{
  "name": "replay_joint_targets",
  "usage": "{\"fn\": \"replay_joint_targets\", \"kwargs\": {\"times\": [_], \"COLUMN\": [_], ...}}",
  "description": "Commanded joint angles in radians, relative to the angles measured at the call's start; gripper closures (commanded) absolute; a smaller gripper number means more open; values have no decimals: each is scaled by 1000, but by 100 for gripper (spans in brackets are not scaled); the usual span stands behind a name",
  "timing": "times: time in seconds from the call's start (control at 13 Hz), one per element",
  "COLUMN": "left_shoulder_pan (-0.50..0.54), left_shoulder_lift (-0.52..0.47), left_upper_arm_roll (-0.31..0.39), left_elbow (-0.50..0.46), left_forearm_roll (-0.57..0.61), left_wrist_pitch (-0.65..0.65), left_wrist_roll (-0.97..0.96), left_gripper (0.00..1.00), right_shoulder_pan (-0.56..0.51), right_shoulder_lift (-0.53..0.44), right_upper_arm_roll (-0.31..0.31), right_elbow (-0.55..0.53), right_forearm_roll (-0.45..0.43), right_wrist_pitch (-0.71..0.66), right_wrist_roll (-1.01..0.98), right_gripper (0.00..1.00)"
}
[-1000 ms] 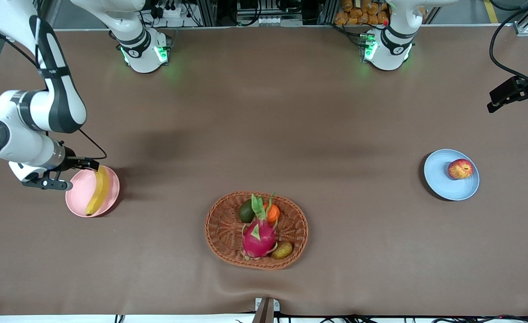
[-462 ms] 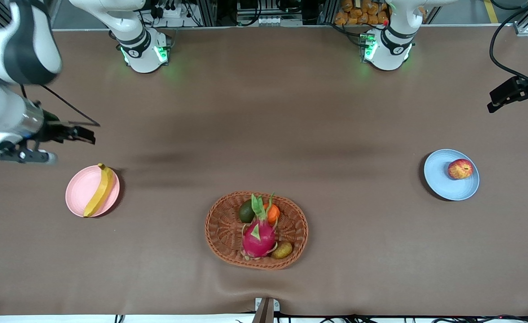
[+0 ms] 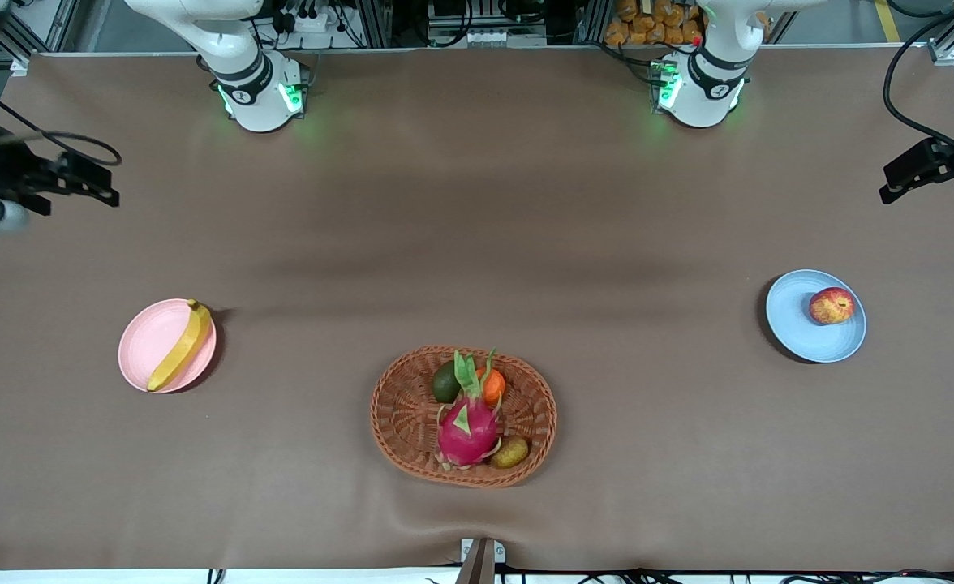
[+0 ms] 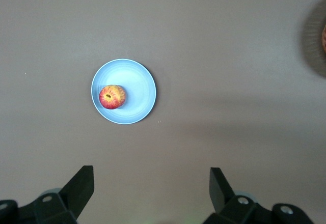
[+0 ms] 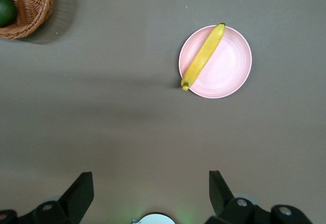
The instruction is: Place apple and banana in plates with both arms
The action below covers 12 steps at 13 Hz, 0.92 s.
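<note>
The yellow banana [image 3: 177, 347] lies across the pale pink plate [image 3: 146, 345] toward the right arm's end of the table. It shows the same way in the right wrist view, banana [image 5: 204, 56] on plate [image 5: 229, 66]. The red apple [image 3: 831, 306] sits on the light blue plate [image 3: 797, 320] toward the left arm's end, also seen in the left wrist view, apple [image 4: 112, 96] on plate [image 4: 137, 86]. My right gripper [image 3: 96, 185] [image 5: 151, 186] is open and empty, high over bare table. My left gripper [image 3: 891, 185] [image 4: 151, 183] is open and empty, high over bare table, waiting.
An oval wicker basket [image 3: 400, 405] holds a pink dragon fruit [image 3: 467, 430], an orange fruit, a dark green fruit and a brownish fruit, mid-table nearer to the front camera. The basket's rim also shows in the right wrist view [image 5: 30, 5].
My right gripper has lifted off the pink plate and drawn back toward the bases, leaving the banana on the plate. The left arm has not moved.
</note>
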<state>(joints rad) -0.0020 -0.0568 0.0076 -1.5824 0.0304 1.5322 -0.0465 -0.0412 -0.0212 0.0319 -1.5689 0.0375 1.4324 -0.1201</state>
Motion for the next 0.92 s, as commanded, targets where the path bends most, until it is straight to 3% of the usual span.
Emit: {"fn": "replay_joint_targets", "kwargs": {"times": [0.0, 0.31, 0.85], "left_shoulder_pan": [11, 10, 7], "left_shoulder_lift": [-3, 6, 12], "left_upper_arm_roll": [-12, -12, -12], "left_elbow": [4, 33, 36], "left_forearm_roll": [-21, -33, -33], "left_wrist_pitch": [0, -7, -18], "left_wrist_roll": [-13, -16, -13], "left_gripper": [0, 0, 0], "right_shoulder_pan": [-12, -32, -32], "right_shoulder_lift": [0, -14, -13], "right_upper_arm_roll": [-7, -7, -6], "right_elbow": [46, 56, 58], "right_forearm_roll": [-4, -1, 15], "right_wrist_pitch": [-73, -81, -53], "right_wrist_roll": [-18, 107, 111], "right_gripper": [0, 0, 0]}}
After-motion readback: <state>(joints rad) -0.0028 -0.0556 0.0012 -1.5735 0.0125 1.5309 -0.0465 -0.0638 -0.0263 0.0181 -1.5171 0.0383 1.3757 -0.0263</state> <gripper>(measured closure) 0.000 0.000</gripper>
